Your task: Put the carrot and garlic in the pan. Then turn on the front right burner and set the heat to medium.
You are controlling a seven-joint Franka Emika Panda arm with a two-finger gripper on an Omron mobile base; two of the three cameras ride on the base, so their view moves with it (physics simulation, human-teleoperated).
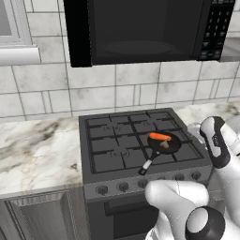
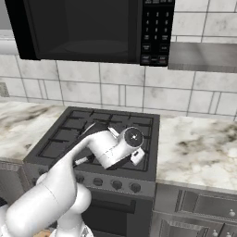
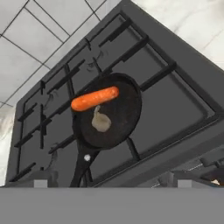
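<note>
Hand view looks down on the stove (image 3: 175,100), its black grates running from 8 o'clock to 2 o'clock, set between marble surface (image 1: 37,150) stretches. On the front right burner (image 1: 176,152) sits the pan (image 3: 124,118), its handle reaching toward 7 o'clock. The carrot (image 3: 95,99) lies across the pan's rim at 10 o'clock, and the garlic (image 3: 101,121) rests just beside it near the pan's middle. Both look light and stiff, and need no further grasp. A row of knobs (image 1: 140,183) lines the stove front; these look small, rigid and best pinched across. The end effector (image 3: 109,183) stands spread wide, holding nothing.
</note>
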